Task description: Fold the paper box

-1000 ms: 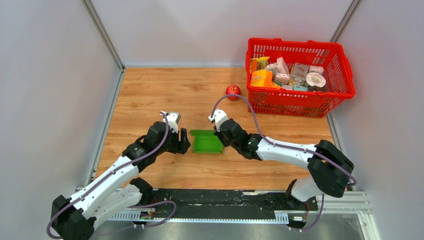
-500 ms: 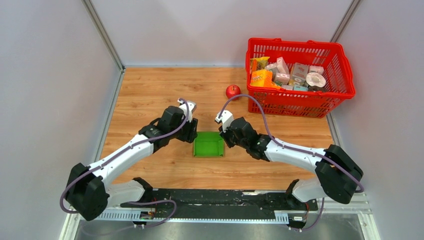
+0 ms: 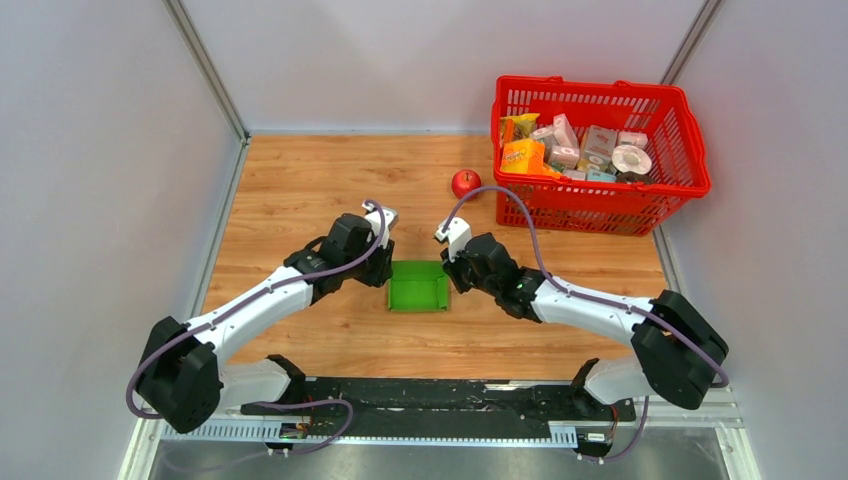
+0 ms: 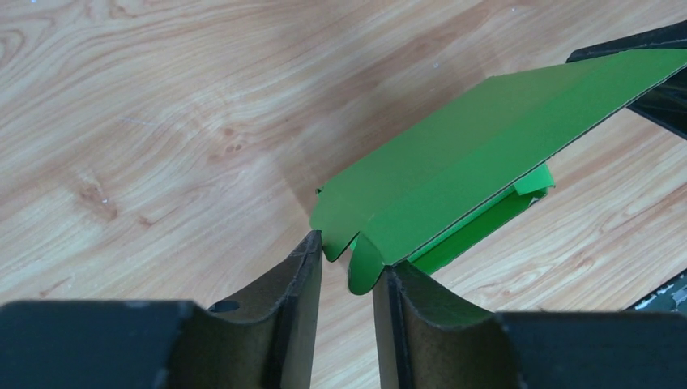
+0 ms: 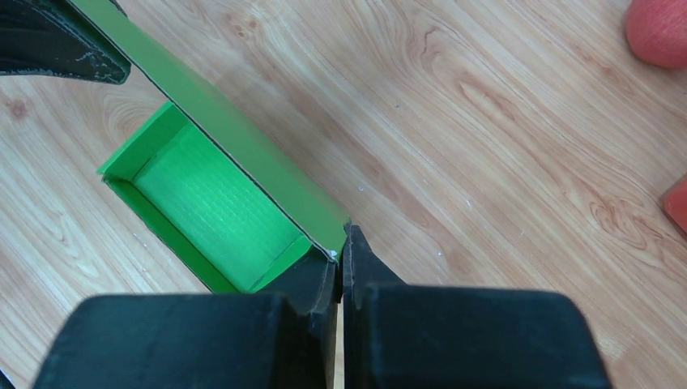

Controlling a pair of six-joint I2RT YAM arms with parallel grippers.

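We see the left gripper (image 4: 348,263) swing to the far corner of the paper box (image 3: 418,287), jaws narrowing, seemingly onto its edge.

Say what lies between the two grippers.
Only the green box, its top open, lies between the left gripper and the right gripper. Each gripper is at one side of it. The top view shows this.

- paper box (image 3: 418,287) mid-table (image 3: 300,180), btwn left gripper (image 3: 385,268) & right gripper (image 3: 447,272)
- apple (image 3: 465,183) behind it, just left of basket (image 3: 600,216)
- pkgs (image 3: 580,150) in basket, far-right corner
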